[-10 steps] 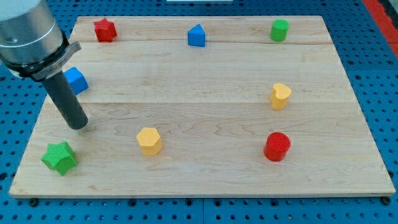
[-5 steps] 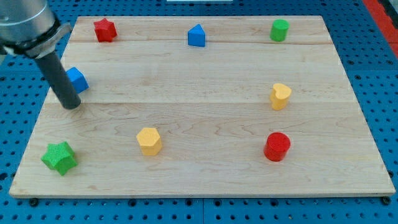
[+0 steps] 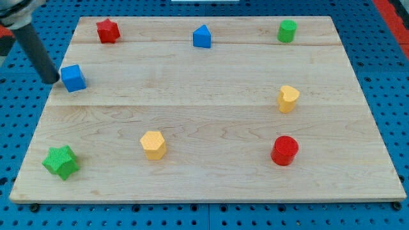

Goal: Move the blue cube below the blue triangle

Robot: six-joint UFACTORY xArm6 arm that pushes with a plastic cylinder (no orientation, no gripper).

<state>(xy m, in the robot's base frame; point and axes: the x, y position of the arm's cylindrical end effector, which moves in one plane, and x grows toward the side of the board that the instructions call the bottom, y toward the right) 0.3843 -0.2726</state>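
My tip [image 3: 50, 80] sits just left of the blue cube [image 3: 73, 77], at the pale wooden board's [image 3: 211, 108] left edge over blue pegboard [image 3: 383, 76]. The blue triangle block [image 3: 202, 36] lies well apart, near the view's top.

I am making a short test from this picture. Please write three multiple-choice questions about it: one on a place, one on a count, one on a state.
1. Where is my tip?
A. just left of the blue cube
B. beside the red cylinder
C. above the yellow heart

2. How many blue blocks are there?
A. one
B. two
C. three

3. The blue cube is
A. below the blue triangle
B. off the board
C. far to the triangle's left

A: the rod ends at the cube's left side.
B: only cube and triangle are blue.
C: the cube sits near the left edge.
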